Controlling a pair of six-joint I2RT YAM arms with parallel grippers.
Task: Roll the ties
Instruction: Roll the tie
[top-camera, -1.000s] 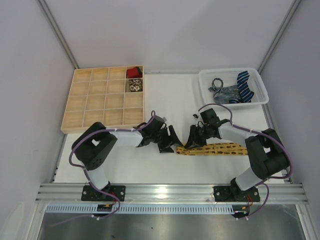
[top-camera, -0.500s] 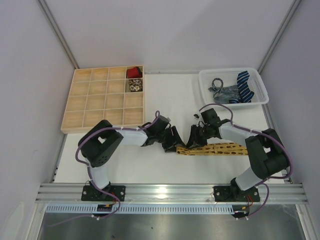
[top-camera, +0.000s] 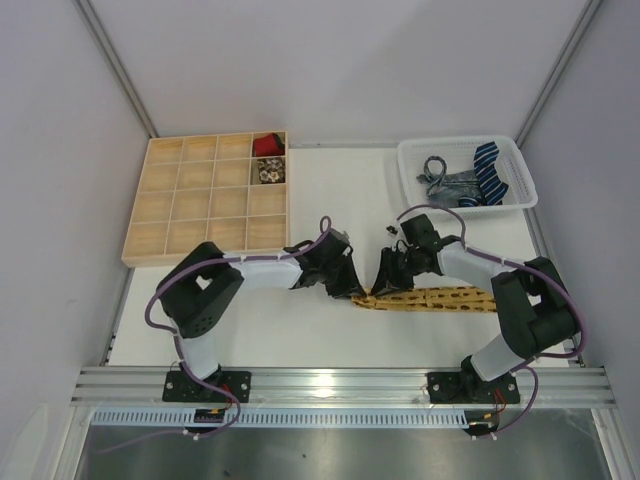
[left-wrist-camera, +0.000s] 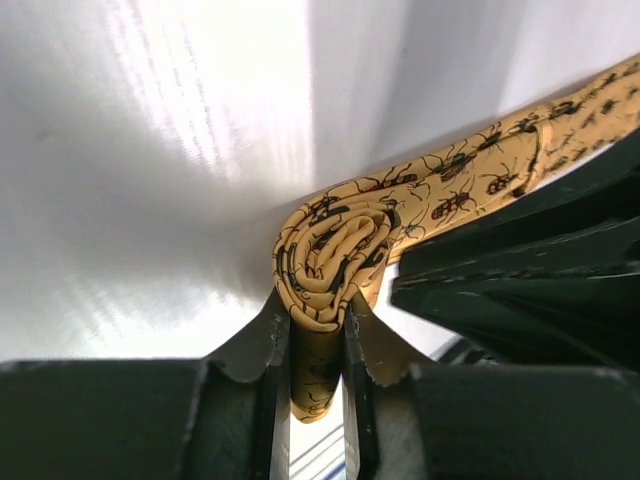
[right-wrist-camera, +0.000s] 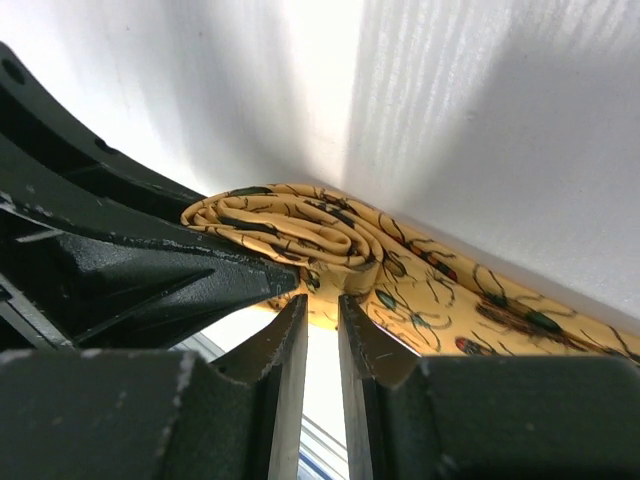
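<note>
A mustard-yellow tie (top-camera: 440, 298) with dark bugs lies flat across the table, its left end wound into a small roll. The left wrist view has that roll (left-wrist-camera: 340, 245) clamped between my left gripper's (left-wrist-camera: 318, 305) jaws. My right gripper (top-camera: 385, 278) faces the left gripper (top-camera: 352, 288) from the other side of the roll. Its narrow jaws are slightly open around the yellow fabric (right-wrist-camera: 300, 230) at the tips of the right gripper (right-wrist-camera: 322, 300). A blue-striped tie (top-camera: 490, 168) and a grey tie (top-camera: 445, 182) lie loose in the white basket (top-camera: 460, 140).
A wooden compartment box (top-camera: 165, 215) stands at the back left, holding a red roll (top-camera: 266, 146) and a pale patterned roll (top-camera: 268, 171) in its right-hand cells. The basket is at the back right. Purple cables loop over both arms.
My left gripper has moved right to the rolled end and closed on it. The right gripper has stayed put on the tie.
</note>
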